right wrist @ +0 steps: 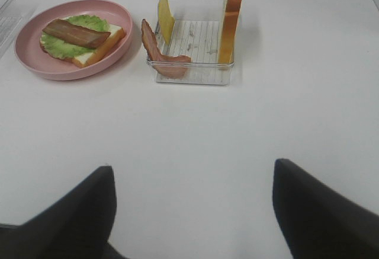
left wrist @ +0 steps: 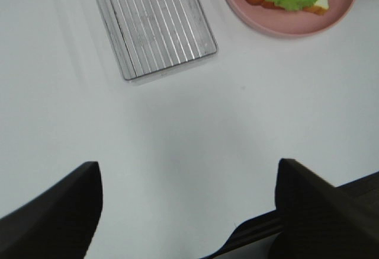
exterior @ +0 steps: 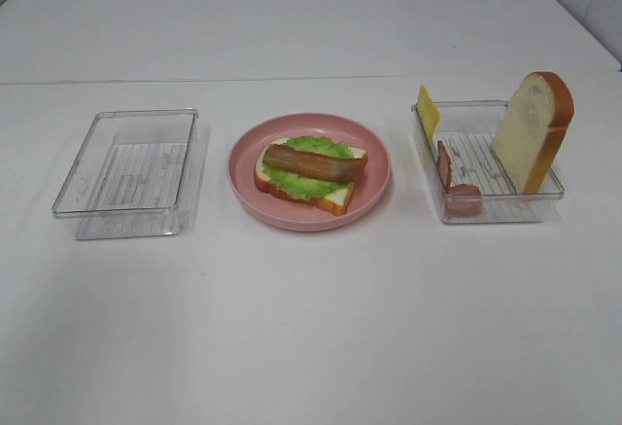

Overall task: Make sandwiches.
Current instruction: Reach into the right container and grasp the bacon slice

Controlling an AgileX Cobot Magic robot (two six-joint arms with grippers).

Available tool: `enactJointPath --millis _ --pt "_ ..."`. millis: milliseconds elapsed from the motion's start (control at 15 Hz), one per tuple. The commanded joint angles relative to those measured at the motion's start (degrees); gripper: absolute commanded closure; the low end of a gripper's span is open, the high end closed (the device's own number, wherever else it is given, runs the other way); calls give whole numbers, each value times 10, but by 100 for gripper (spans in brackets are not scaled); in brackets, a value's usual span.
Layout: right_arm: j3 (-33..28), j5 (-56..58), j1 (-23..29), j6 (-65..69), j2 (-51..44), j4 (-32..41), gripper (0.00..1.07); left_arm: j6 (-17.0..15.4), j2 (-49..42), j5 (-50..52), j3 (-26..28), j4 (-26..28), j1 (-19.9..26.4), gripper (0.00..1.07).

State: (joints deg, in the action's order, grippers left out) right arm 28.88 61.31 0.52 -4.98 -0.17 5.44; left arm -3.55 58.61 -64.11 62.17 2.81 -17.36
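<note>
Saw part-built sandwich (exterior: 311, 170) mid-frame on pink plate (exterior: 377, 180): bread, lettuce, one bacon strip on top. Lacked cheese and top slice, by the look. Found spares in clear tray (exterior: 486, 213) at right of frame: cheese slice (exterior: 427, 112) and loose bacon strip (exterior: 444, 165) leaning on its left wall, bread slice (exterior: 530, 133) propped upright against its right wall. Probably stood on edge for easy pinching. Left gripper (left wrist: 186, 164) and right gripper (right wrist: 192, 164) both spread wide, holding nothing, absent from exterior view.
</note>
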Motion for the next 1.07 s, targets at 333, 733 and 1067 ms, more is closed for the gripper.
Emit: enactJointPath --millis 333,733,1067 --pt "-1 -6 -4 -3 -9 2 37 17 -316 65 -253 -3 1 30" --pt "-1 -7 -4 -3 -6 0 37 30 -553 48 -327 -3 1 30" --pt "37 -133 -4 -3 107 2 37 36 -602 29 -328 -16 1 30"
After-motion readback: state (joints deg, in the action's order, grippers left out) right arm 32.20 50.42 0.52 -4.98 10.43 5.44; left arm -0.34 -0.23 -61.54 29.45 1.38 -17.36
